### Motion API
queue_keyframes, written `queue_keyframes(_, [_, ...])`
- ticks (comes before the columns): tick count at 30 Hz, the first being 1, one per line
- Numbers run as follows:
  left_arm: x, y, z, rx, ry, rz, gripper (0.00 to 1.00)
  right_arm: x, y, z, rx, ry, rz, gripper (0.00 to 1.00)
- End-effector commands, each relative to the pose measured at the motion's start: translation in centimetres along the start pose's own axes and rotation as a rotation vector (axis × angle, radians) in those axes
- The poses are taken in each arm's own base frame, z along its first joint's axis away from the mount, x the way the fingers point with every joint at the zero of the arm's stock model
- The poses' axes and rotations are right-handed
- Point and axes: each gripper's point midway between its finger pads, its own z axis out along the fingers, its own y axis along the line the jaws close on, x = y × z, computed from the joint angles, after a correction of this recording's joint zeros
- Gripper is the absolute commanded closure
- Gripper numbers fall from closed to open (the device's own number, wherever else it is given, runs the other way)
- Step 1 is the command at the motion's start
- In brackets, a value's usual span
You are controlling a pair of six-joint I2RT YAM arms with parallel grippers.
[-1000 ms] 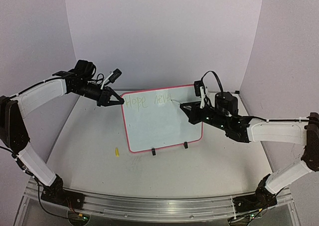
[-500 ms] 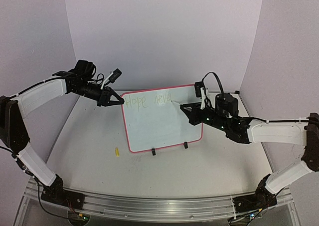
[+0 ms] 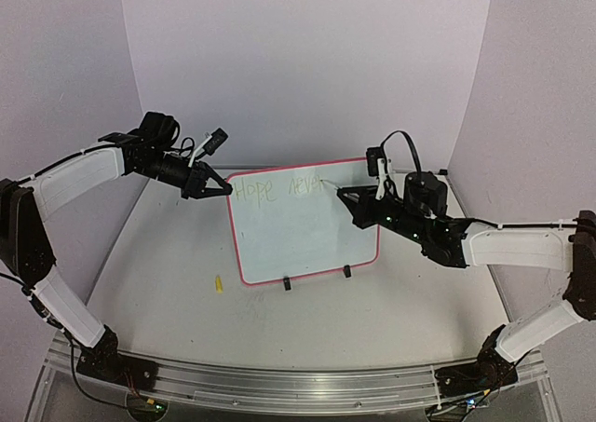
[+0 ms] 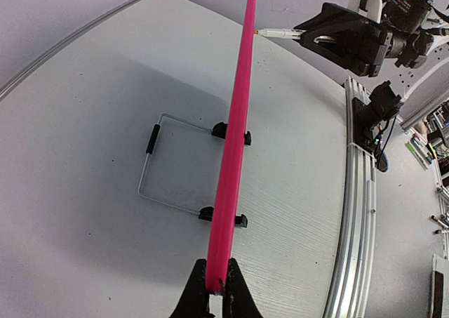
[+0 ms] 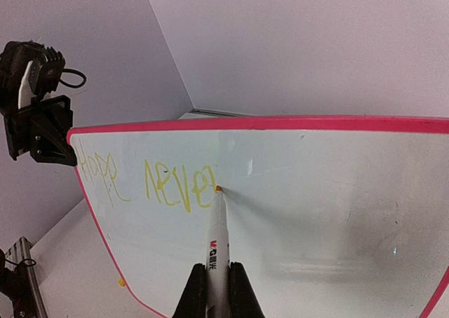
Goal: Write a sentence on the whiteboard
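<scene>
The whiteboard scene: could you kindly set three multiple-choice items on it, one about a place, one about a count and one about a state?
1. Where does the left gripper grip the small white board with the red-pink frame?
A. its upper left corner
B. its black clip feet
C. its right edge

2. How many faint yellow-green handwritten words are on the board?
A. one
B. two
C. four

3. What is the state of the right gripper?
A. open and empty
B. shut on the frame
C. shut on the white marker pen

Answers: 1 A, the top view shows it pinching the frame at that corner. 2 B, the right wrist view reads "Hope never". 3 C, the pen's barrel sits clamped in it, tip at the last letter.
</scene>
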Motion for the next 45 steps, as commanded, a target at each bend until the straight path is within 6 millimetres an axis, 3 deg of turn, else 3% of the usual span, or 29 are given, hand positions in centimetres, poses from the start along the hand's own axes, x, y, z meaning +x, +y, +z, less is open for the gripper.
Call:
queue_keyframes(1, [1.1,-0.3,1.1,0.002,0.054,0.002,1.00,-2.9,-0.6,-0.3,0.053,-0.096,0.011,1.00])
queue_keyframes(17, [1.1,-0.4,1.2,0.004,0.056,0.002,1.00,-2.6,-1.2,-0.4,0.080,-0.091,0.017,1.00])
queue_keyframes(31, [1.2,-0.3,1.2,0.001,0.056,0.002,1.00,-2.7,0.2,-1.9,0.010,-0.069,-0.016,1.00])
queue_keyframes(41, [1.2,-0.4,1.1,0.001,0.054,0.002,1.00,-2.9,3.6,-5.0,-0.156,-0.011,-0.045,1.00])
queue_keyframes(45, [1.3,-0.6,1.4,0.008,0.058,0.000,1.00,-1.6,6.0,-5.1,-0.203,0.036,-0.064,1.00])
